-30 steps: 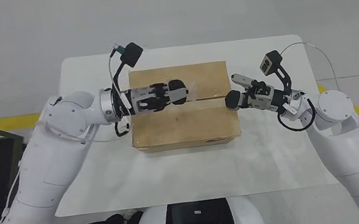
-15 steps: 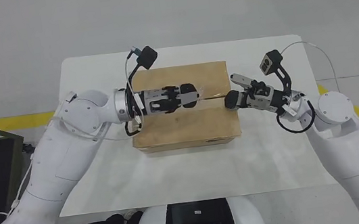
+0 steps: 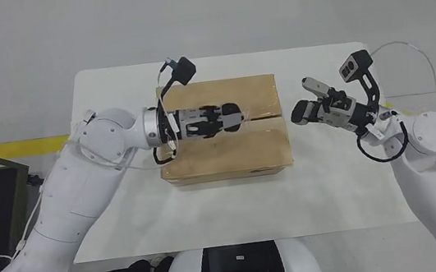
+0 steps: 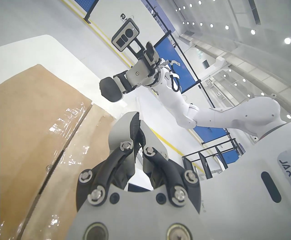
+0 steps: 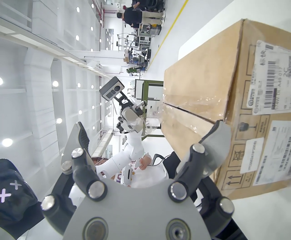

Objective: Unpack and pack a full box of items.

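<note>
The right gripper [image 3: 303, 100] backs off the box [image 3: 228, 153], fingers spread apart, while the left gripper [image 3: 237, 118], fingers pinched together, slides along the taped seam [image 3: 263, 117], so unsealing looks barely begun

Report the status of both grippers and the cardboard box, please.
Left gripper shut on clear tape over the seam. Right gripper open, apart from the cardboard box. Box flaps closed. Nothing in the way.
</note>
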Tool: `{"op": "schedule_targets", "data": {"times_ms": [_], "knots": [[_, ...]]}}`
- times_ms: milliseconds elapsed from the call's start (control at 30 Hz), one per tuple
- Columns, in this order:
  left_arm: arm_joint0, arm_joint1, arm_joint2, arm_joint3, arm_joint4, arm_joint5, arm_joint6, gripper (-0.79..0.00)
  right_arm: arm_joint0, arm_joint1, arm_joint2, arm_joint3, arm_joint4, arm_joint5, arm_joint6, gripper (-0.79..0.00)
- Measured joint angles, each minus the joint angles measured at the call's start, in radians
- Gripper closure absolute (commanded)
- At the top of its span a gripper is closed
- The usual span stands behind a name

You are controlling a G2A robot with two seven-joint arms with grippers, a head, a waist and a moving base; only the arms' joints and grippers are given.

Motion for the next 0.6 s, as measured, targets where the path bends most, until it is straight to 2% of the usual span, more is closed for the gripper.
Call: {"op": "schedule_targets", "data": {"times_ms": [233,600], "knots": [[-0.058,-0.03,0.071,0.066,0.005,-0.001,0.01,0.0,-0.036,0.007,0.047,-0.014,-0.002,0.006,-0.006,-0.785],[-0.131,-0.076,0.155,0.183,0.015,-0.015,0.032,0.0,-0.041,0.008,0.048,-0.005,-0.006,0.014,-0.004,-0.785]]}}
